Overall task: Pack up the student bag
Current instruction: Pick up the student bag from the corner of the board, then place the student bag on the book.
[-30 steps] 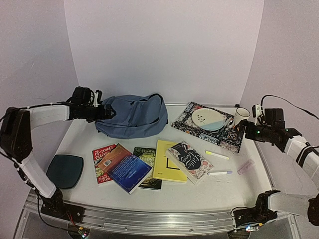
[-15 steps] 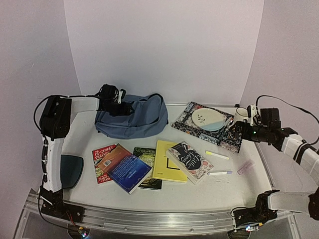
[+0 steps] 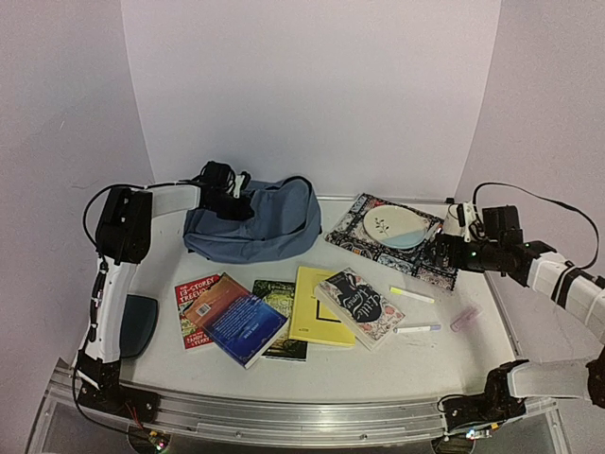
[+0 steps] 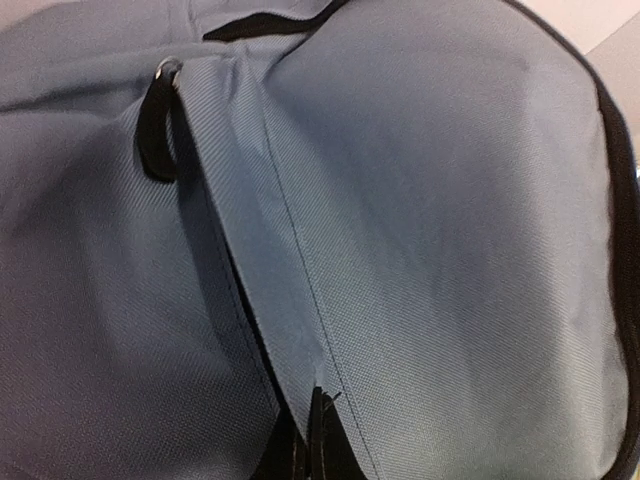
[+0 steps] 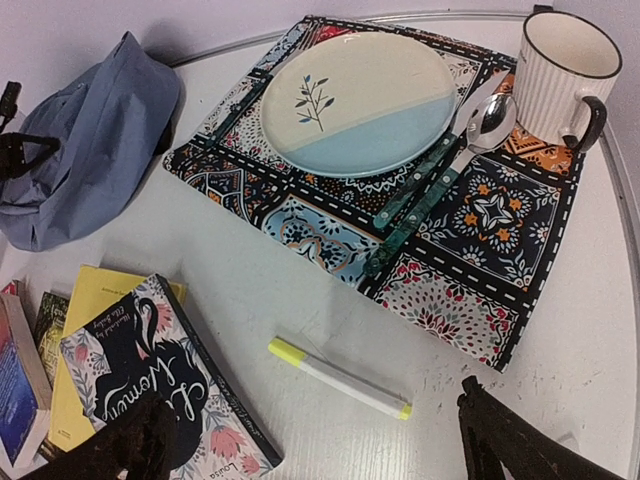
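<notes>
Left wrist | left gripper (image 4: 320, 442) clamped, seemingly on student bag (image 4: 430, 200) | right gripper (image 5: 320, 435) spread

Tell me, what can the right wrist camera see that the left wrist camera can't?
Only the right wrist view shows the plate, the mug, the spoon, the patterned placemat, the yellow highlighter and some books. Only the left wrist view shows, very close up, a black zipper pull with a metal ring and a fold running down the fabric. Both show the student bag: a blue heap at the left in the right wrist view, filling the whole picture in the left wrist one.
</notes>
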Controlling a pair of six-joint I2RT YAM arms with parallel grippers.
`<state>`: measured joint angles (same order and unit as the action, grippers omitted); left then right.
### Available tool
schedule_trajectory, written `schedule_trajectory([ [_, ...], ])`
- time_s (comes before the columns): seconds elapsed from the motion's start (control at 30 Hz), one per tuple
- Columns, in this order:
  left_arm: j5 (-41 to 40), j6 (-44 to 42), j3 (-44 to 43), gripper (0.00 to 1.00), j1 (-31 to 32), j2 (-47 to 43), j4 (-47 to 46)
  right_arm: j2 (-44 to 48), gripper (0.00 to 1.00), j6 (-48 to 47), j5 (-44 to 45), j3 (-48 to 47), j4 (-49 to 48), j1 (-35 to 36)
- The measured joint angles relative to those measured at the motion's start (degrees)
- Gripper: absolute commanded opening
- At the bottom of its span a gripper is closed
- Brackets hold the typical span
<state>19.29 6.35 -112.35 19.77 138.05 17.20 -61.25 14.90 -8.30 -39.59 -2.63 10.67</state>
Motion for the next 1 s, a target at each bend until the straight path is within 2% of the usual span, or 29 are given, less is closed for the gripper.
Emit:
schedule_trajectory([
  [0.2, 1.8, -3.0, -2.0, 0.00, 0.0, -2.3, 3.0, -1.8, 0.98, 0.0, -1.0, -1.1, 0.3, 0.8],
  [0.4, 5.7, -6.6, -4.8, 0.00, -0.1, -8.2, 8.8, -2.1, 0.98, 0.0, -2.2, -3.7, 0.9, 1.9],
  [0.73, 21.0, -12.1, -5.6, 0.00, 0.0, -22.4, 15.2, -2.1, 0.98, 0.0, -4.2, -6.6, 2.1, 3.9],
  [0.87, 25.6, -15.0, -2.2, 0.00, 1.2, -27.6, 16.6, -2.2, 0.98, 0.2, -5.1, -9.0, 3.3, 5.2],
  [1.0, 26.0, -19.4, 1.3, 0.00, 4.8, -30.6, 20.3, -3.6, 0.98, 0.9, -6.9, -12.3, 4.8, 6.6],
])
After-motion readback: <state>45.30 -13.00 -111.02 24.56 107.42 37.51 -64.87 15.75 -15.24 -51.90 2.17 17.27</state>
